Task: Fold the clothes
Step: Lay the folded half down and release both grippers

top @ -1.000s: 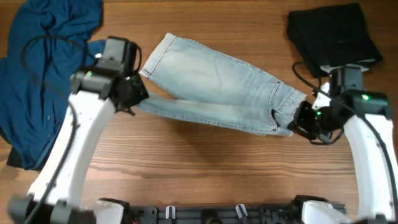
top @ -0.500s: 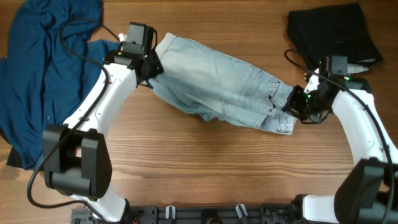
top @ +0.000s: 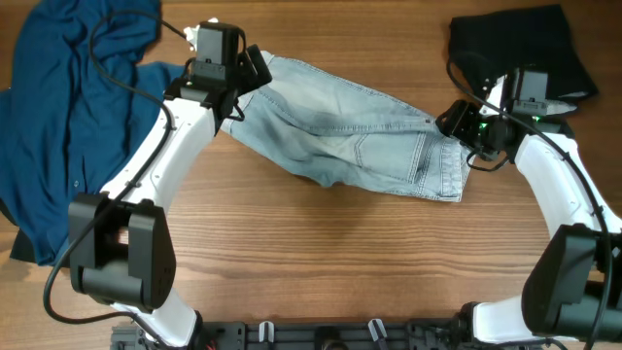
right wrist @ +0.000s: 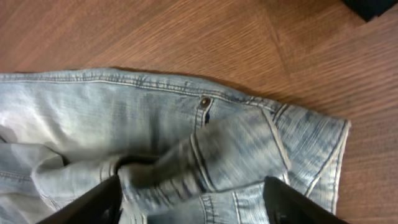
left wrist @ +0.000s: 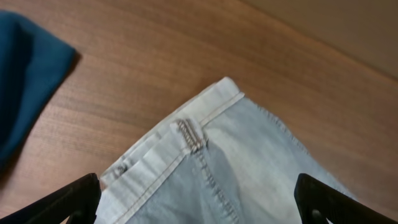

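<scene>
Left fingers (left wrist: 67, 202) and right fingers (right wrist: 298, 202) spread, gripping nothing; denim pants (top: 340, 136) lie rumpled on the wood-grain table (top: 321, 253).

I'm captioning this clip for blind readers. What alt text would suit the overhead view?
Pale-blue jeans lie stretched across a wooden table, with the left gripper open at the leg end and the right gripper open at the waist end. A blue garment lies at the left, a black one at the top right.
</scene>
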